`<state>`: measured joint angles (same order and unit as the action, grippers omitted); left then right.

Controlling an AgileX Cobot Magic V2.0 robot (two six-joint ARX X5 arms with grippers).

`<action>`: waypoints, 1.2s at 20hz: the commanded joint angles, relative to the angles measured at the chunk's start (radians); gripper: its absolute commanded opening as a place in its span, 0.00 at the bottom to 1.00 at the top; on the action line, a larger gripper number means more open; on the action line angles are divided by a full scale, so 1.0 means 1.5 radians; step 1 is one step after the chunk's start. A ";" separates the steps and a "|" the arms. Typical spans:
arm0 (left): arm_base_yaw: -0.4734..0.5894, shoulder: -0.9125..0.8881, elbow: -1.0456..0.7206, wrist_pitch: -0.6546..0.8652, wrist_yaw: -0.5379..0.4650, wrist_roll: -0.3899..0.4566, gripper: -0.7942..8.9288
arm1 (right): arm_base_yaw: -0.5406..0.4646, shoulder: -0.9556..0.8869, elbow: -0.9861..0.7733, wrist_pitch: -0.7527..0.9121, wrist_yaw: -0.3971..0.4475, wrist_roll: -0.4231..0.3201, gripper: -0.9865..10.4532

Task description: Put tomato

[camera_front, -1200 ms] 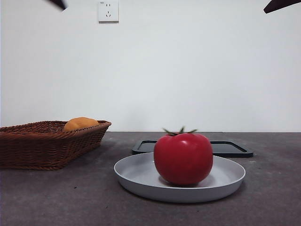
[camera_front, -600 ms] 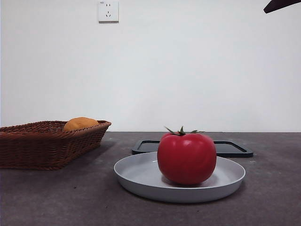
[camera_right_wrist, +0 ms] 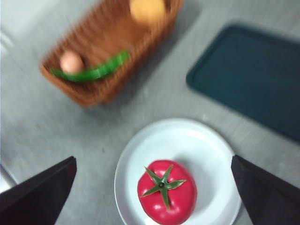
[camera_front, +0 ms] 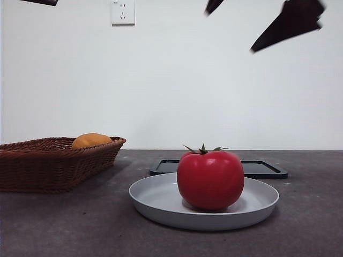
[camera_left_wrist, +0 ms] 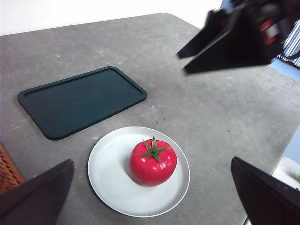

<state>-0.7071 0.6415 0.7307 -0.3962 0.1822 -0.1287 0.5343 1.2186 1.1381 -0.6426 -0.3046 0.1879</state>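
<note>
The glossy red tomato (camera_front: 210, 179) with a green calyx sits upright on a grey-white plate (camera_front: 155, 201) at the table's middle. It also shows in the left wrist view (camera_left_wrist: 153, 161) and the right wrist view (camera_right_wrist: 166, 191). My right gripper (camera_front: 230, 32) hangs high above and to the right of the tomato, open and empty; in its own view (camera_right_wrist: 153, 159) the jaws stand wide apart. It also shows in the left wrist view (camera_left_wrist: 182, 64). My left gripper (camera_left_wrist: 151, 164) is open, high up to the left of the plate (camera_left_wrist: 108, 173), and shows as a black tip at the front view's top left (camera_front: 40, 1).
A brown wicker basket (camera_front: 53, 160) stands at the left with an orange-yellow fruit (camera_front: 91, 140); the right wrist view shows a green pod (camera_right_wrist: 93, 72) and a pale egg-like thing (camera_right_wrist: 71, 61) in it. A dark flat tray (camera_front: 262, 168) lies behind the plate.
The right gripper has come down into the front view at the top right. A black tip has appeared at the top left. The tomato rocked slightly on the plate.
</note>
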 commanded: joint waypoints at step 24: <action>-0.004 0.003 0.005 0.005 -0.001 0.005 0.82 | 0.118 0.403 0.081 -0.096 0.109 0.017 0.50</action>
<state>-0.7071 0.6415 0.7307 -0.3958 0.1822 -0.1287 0.7006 1.8038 1.2400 -0.7918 -0.1375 0.2008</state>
